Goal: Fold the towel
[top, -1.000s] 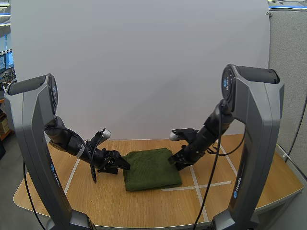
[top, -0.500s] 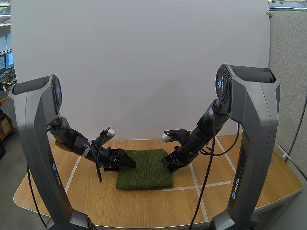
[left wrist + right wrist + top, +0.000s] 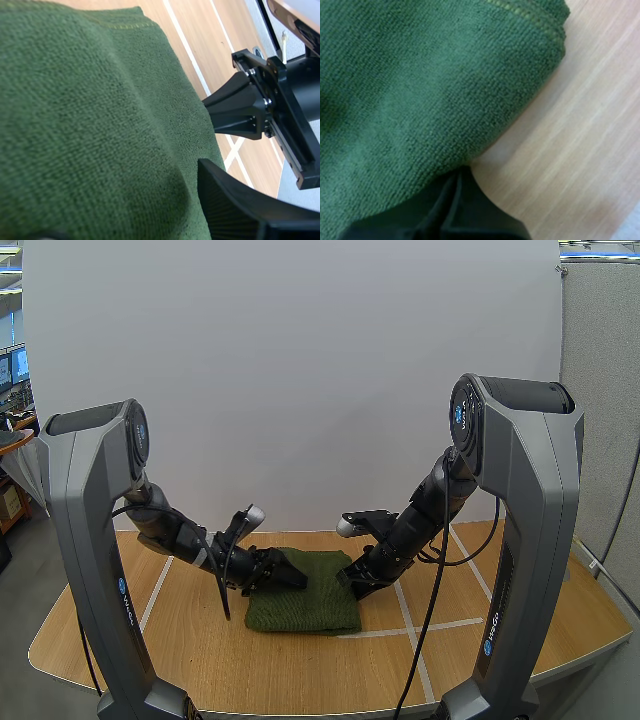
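A dark green towel (image 3: 318, 606) lies folded at the middle of the wooden table (image 3: 500, 625). My left gripper (image 3: 293, 578) reaches in from the left, low over the towel's left half. In the left wrist view the cloth (image 3: 90, 100) bulges against a ribbed finger (image 3: 240, 210), but the gripper is open, not holding the towel. My right gripper (image 3: 349, 580) rests at the towel's right edge. In the right wrist view it (image 3: 459, 192) forms one dark wedge, shut, its tip touching the hemmed towel (image 3: 420, 75). The right gripper (image 3: 245, 107) also shows past the cloth in the left wrist view.
White tape lines (image 3: 411, 625) cross the table to the right of the towel, and another line (image 3: 152, 602) runs along the left. Bare wood lies in front of the towel up to the table's front edge (image 3: 300, 708). Both arm bases stand at the near corners.
My left gripper has moved right, from beside the towel's left edge to over its left half. The towel has shifted left and looks narrower. My right gripper moved left, then held still.
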Available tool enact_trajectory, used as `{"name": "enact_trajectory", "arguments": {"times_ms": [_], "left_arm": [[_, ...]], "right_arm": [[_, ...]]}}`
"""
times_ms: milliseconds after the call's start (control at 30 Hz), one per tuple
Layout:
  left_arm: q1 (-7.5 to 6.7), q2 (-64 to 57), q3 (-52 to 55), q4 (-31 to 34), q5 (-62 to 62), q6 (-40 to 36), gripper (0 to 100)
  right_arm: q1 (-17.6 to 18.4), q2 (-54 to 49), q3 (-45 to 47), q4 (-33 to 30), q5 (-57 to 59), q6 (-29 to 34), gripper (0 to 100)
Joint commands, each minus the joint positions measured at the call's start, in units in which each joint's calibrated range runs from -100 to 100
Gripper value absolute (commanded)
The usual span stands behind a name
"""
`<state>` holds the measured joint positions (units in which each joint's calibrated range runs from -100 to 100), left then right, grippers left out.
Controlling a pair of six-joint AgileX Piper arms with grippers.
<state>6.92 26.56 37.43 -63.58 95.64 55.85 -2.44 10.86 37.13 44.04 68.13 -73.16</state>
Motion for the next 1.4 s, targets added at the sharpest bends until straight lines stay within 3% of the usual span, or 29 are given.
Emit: {"name": "enact_trajectory", "arguments": {"times_ms": [0, 100, 300, 567, 833, 1133, 1367], "left_arm": [[-1.56, 1.8, 0.3, 2.9, -8.4, -0.2, 96], [-1.56, 1.8, 0.3, 2.8, -8.4, 0.2, 73], [-1.56, 1.8, 0.3, 0.4, -7.2, 1.7, 0], [-1.56, 1.6, -1.7, -0.7, 4.4, 3.2, 0], [-0.39, -5.2, -3.1, 1.8, 4.4, 1.0, 0], [3.81, -14.5, -10.1, 7.6, 4.4, -5.7, 0], [7.89, -21.2, -16.4, 19.5, 4.4, -8.0, 0]], "right_arm": [[0.0, 0.4, 0.1, -0.3, 0.4, 0.4, 0], [0.0, 0.4, 0.1, -0.3, 0.4, 0.5, 0], [0.0, 0.4, 0.1, -0.3, 0.6, 0.5, 0], [0.0, -0.5, 0.1, -0.3, 0.8, 0.5, 0], [-1.0, -8.1, 0.1, -3.7, 3.1, 2.7, 0], [-4.4, -15.9, 0.1, -5.2, 10.1, 2.7, 0], [-4.6, -17.8, 0.1, -6.9, 16.4, 2.7, 0]]}}
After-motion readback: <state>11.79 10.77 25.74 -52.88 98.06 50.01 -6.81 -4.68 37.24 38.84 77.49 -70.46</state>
